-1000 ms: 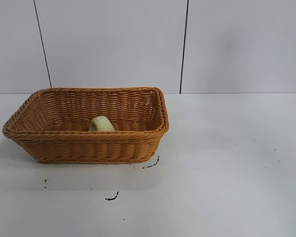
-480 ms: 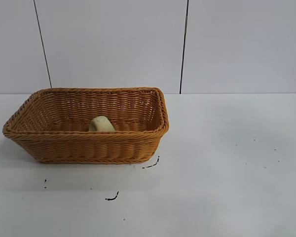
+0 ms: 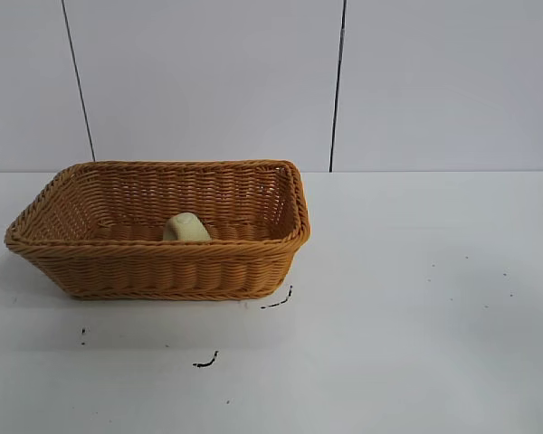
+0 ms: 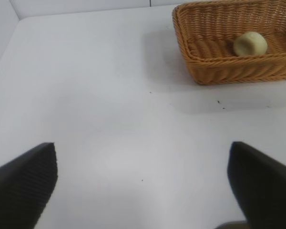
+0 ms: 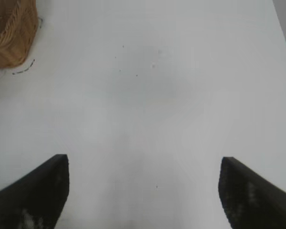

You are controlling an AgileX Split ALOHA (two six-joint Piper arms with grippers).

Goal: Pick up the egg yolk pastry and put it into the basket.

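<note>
The egg yolk pastry (image 3: 186,227), a small pale yellow dome, lies inside the orange-brown wicker basket (image 3: 163,271) at the table's left. It also shows in the left wrist view (image 4: 250,43), resting on the floor of the basket (image 4: 214,62). My left gripper (image 4: 143,183) is open and empty over bare table, well away from the basket. My right gripper (image 5: 144,188) is open and empty over bare table, and only a corner of the basket (image 5: 9,47) shows in its view. Neither gripper appears in the exterior view.
The white table (image 3: 416,307) carries a few small black marks (image 3: 205,362) in front of the basket. A white panelled wall (image 3: 208,81) stands behind the table.
</note>
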